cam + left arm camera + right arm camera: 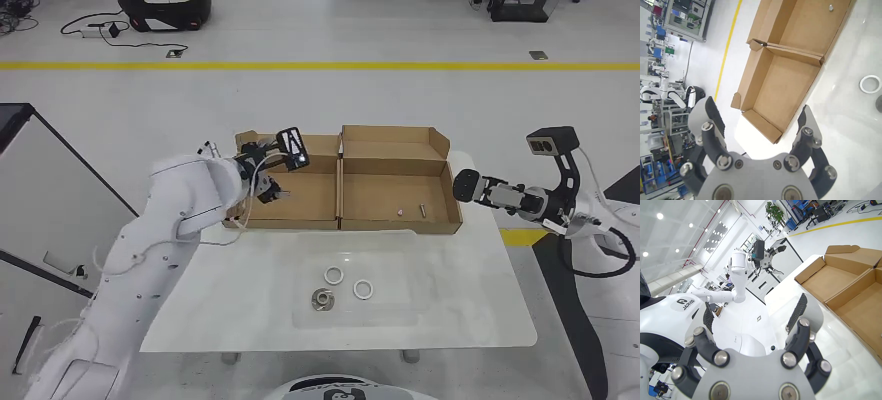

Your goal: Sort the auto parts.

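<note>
Claws both open, empty: left claw (758,106) above left box (305,195) at worktop's (470,290) far left corner, right claw (755,302) beside right box (390,195), far right corner.

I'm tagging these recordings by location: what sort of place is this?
Probably a robotics lab or factory test hall: a yellow painted floor line crosses the glossy white floor, other white robot arms stand among equipment racks, and black office chairs sit at workstations.
</note>
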